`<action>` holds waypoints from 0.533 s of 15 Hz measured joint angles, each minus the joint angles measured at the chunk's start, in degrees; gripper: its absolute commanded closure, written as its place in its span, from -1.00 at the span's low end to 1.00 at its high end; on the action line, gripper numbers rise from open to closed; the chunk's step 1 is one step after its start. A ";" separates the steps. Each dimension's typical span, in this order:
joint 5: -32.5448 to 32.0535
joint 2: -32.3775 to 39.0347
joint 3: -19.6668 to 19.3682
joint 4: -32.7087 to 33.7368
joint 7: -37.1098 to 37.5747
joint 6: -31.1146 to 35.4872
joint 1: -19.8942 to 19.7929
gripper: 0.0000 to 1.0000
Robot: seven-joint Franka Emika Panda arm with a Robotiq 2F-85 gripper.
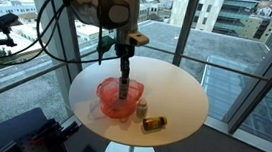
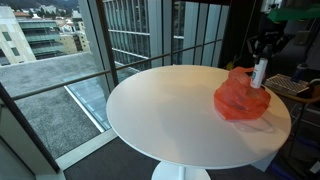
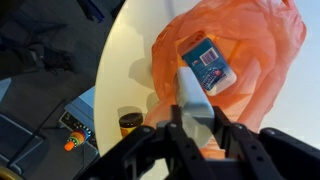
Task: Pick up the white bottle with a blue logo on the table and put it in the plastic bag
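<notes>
the gripper [image 3: 197, 128] is clamped on the white bottle [image 3: 207, 68] above the orange bag [image 3: 265, 60] by the table [image 3: 130, 70] edge, a lying jar [image 1: 155, 123] shown in an exterior view and the wrist view.

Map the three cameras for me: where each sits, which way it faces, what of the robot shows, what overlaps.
Exterior view: stands off the table, a bit above it, facing the windows; shows the arm and the gripper over the bag.
Exterior view: well above the tabletop, looks across the table to the bag; only the gripper shows.
Wrist view: on the wrist, looks down into the bag; the gripper is shut on the bottle.
Shared: all three show bag, bottle, gripper and table.
</notes>
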 measured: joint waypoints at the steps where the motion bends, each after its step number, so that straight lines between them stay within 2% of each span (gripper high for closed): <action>1: 0.00 0.40 -0.23 -0.20 0.00 0.89 -0.07 0.80; 8: 0.00 2.00 -0.92 -0.30 0.00 4.37 -0.23 0.80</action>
